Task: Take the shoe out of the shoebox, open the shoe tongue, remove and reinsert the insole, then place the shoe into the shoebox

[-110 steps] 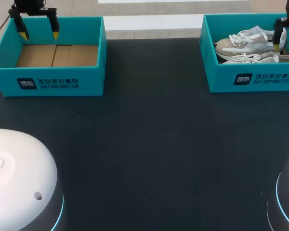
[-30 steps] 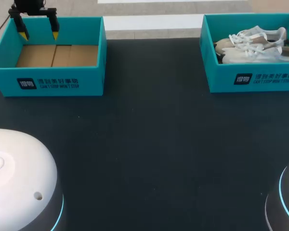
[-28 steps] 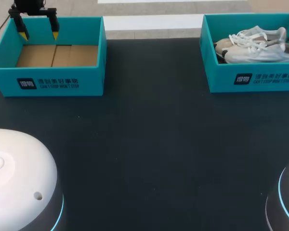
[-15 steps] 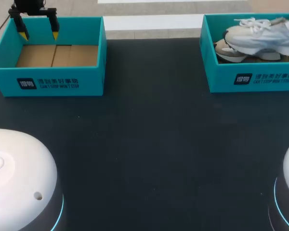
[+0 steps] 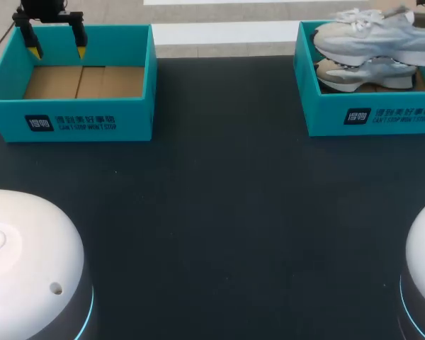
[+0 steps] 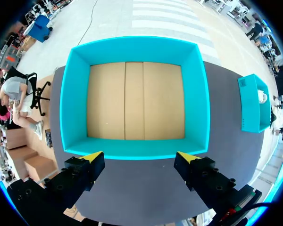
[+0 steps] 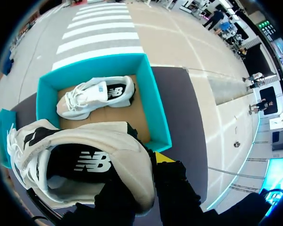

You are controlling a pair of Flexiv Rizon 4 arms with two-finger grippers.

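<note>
- While my right gripper [image 7: 148, 162] clamps the shoe [image 5: 372, 35] by its heel above the shoebox [image 5: 368, 117], removal is under way.
- Next: lower it onto the table [image 5: 219, 212].
- My left gripper [image 6: 139, 156] hangs wide open.

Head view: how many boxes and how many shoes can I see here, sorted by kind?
Teal shoeboxes: 2, the empty shoebox and the right shoebox.
White sneakers: 2, the raised sneaker and the sneaker lying in the box.
Total: 4.
</note>
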